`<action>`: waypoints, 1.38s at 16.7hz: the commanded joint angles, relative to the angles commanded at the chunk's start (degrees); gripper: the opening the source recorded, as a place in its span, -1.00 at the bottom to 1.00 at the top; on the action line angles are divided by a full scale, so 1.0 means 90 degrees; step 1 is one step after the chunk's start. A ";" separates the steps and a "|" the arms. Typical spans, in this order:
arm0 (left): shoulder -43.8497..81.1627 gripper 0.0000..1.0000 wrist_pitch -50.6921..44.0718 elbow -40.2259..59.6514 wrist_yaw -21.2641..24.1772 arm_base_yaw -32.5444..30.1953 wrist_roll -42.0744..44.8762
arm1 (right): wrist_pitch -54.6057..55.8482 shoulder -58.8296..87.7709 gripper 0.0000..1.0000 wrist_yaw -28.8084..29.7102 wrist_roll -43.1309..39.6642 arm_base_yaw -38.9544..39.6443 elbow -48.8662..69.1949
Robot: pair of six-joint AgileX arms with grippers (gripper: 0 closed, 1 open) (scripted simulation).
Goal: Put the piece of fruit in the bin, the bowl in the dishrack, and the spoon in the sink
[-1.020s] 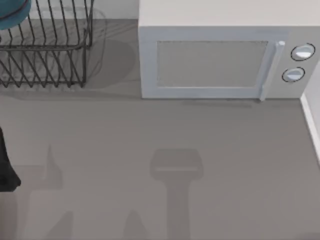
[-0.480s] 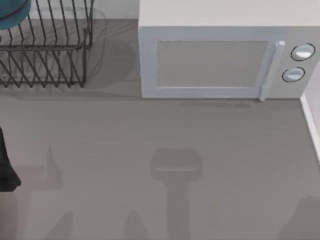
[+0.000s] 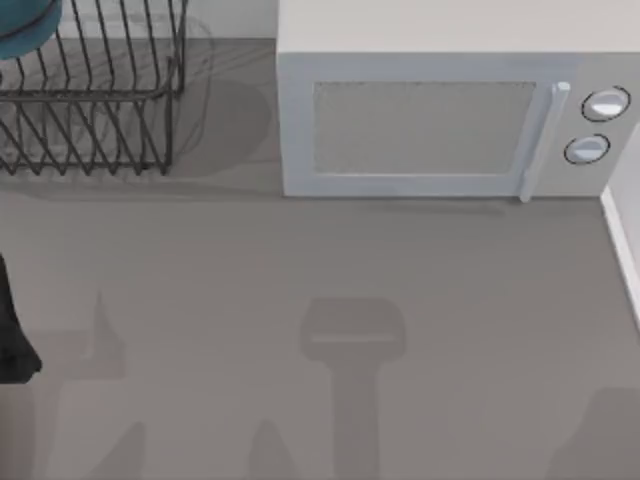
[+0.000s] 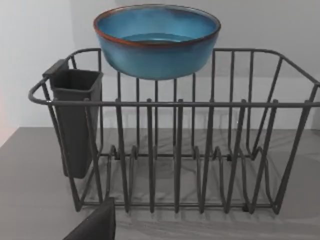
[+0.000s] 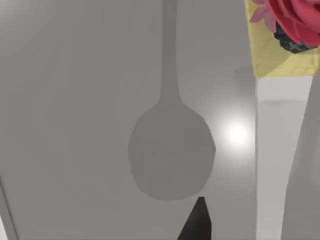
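Grown since a second ago, far to the right of the black thin-wire dishrack [image 3: 100, 95] with slanted prongs: a soft grey shadow [image 3: 600, 435] on the grey table [image 3: 300, 260], spreading in from the near corner; no other shift. Leftmost, just in front of the dishrack: left arm [image 3: 10, 335] as a dark stub, with the left gripper [image 4: 95, 227] facing the rack's near side, impossible to tell whether apart or together. Up at the level of the dishrack's far top rail, near a dark plastic cutlery cup [image 4: 75, 120] hung on one end: round deep teal-blue bowl [image 4: 156, 40] with a thin brownish-orange rim, upright, mouth up; hard to say whether seated between prongs or merely resting on the rail. Judged risk there: tipping off the rail if only balanced, or a jolt from a careless pull-back snagging the wires. Right of the dishrack, just apart: boxy white microwave [image 3: 420, 120], door shut. Farther right again: right gripper [image 5: 197, 222] above a pale grey surface bearing a spoon-shaped shadow [image 5: 170, 150], near a yellow panel with a red flower print [image 5: 285, 35]; cannot tell whether apart, together or clamped on anything. Likely hazard: letting go off target and landing the spoon outside the sink.
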 joint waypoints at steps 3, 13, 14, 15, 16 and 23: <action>0.0000 1.00 0.0000 0.0000 0.0000 0.0000 0.0000 | -0.0292 0.0694 -1.00 0.0008 0.0101 0.0172 0.0785; 0.0000 1.00 0.0000 0.0000 0.0000 0.0000 0.0000 | -0.1968 0.4866 -1.00 0.0020 0.1198 0.1368 0.6568; 0.0000 1.00 0.0000 0.0000 0.0000 0.0000 0.0000 | -0.2127 0.5287 -1.00 0.0021 0.1351 0.1501 0.7175; 0.0000 1.00 0.0000 0.0000 0.0000 0.0000 0.0000 | -0.2269 0.5683 -1.00 0.0022 0.1509 0.1633 0.7754; 0.0000 1.00 0.0000 0.0000 0.0000 0.0000 0.0000 | -0.2394 0.6050 -1.00 0.0025 0.1668 0.1761 0.8296; 0.0000 1.00 0.0000 0.0000 0.0000 0.0000 0.0000 | -0.2814 0.7500 -1.00 0.0062 0.2459 0.2345 1.0443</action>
